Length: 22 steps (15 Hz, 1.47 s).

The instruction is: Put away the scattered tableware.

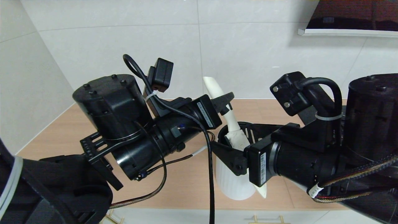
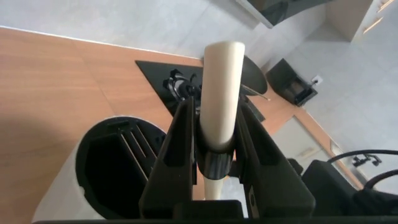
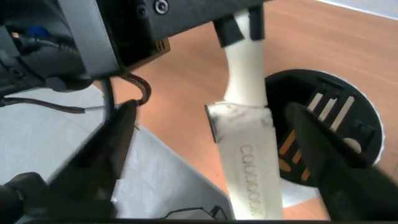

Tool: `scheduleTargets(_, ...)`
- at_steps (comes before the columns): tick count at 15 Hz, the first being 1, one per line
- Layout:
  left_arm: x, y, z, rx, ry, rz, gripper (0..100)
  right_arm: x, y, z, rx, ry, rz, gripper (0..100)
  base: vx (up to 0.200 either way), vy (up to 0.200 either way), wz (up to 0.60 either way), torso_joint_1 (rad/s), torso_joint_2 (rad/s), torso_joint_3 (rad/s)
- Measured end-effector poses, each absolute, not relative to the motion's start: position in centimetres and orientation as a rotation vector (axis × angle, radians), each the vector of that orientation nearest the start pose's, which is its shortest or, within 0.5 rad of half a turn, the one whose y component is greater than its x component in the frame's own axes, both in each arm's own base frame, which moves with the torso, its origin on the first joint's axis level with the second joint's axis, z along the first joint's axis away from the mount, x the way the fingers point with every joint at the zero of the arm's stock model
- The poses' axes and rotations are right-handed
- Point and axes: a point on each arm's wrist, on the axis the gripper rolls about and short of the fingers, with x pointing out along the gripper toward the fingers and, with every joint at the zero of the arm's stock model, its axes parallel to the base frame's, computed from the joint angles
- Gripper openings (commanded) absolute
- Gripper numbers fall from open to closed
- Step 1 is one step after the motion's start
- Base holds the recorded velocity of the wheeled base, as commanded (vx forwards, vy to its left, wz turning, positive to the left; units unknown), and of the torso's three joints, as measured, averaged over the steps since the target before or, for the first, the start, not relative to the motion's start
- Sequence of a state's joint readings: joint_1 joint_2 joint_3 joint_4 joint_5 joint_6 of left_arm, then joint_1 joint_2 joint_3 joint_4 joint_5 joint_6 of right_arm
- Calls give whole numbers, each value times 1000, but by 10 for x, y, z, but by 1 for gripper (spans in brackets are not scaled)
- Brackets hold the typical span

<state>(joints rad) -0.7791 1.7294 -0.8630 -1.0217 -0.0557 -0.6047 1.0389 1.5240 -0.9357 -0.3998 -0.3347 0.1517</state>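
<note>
Left gripper (image 1: 224, 104) is clamped on the cream handle of the ceramic knife (image 1: 231, 123), held tilted over the white utensil holder (image 1: 230, 183) at mid-counter (image 1: 186, 174). Right gripper (image 1: 231, 137) sits at the holder mouth with its jaws spread either side of the blade, apparently not touching it. The blade tip (image 1: 261, 191) looks to be past the near-right rim. The likely step is insertion: stand the knife upright, centre the tip over a slot in the black insert (image 3: 323, 93), then lower slowly. The right fingers could foul the blade.
</note>
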Motion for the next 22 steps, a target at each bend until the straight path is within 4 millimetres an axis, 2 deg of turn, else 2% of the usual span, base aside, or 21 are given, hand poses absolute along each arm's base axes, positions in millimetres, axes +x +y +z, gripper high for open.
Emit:
scheduleTargets(3,219,-219,244,-641,60,-869,0,141,217,260,53,156,676,100,0,0,0,0,0,0)
scheduleTargets(6,210,-208,259,-638,42,-880,0,150,187,278,88,91,588,100,0,0,0,0,0,0)
scheduleTargets(8,205,-202,266,-573,15,-873,0,155,172,287,110,58,536,100,0,0,0,0,0,0)
scheduleTargets(10,202,-197,272,-476,-54,-807,0,159,163,290,119,43,503,100,0,0,0,0,0,0)
scheduleTargets(13,204,-197,293,-468,-143,-682,0,161,157,292,119,32,475,100,0,0,0,0,0,0)
scheduleTargets(15,207,-204,316,-487,-189,-560,0,163,153,294,121,27,457,100,0,0,0,0,0,0)
scheduleTargets(17,203,-220,326,-457,-193,-489,0,163,151,295,125,21,452,100,0,0,0,0,0,0)
scheduleTargets(19,195,-236,322,-402,-176,-424,0,162,150,296,126,18,450,100,0,0,0,0,0,0)
scheduleTargets(22,196,-253,308,-351,-145,-315,0,163,148,296,127,16,441,100,0,0,0,0,0,0)
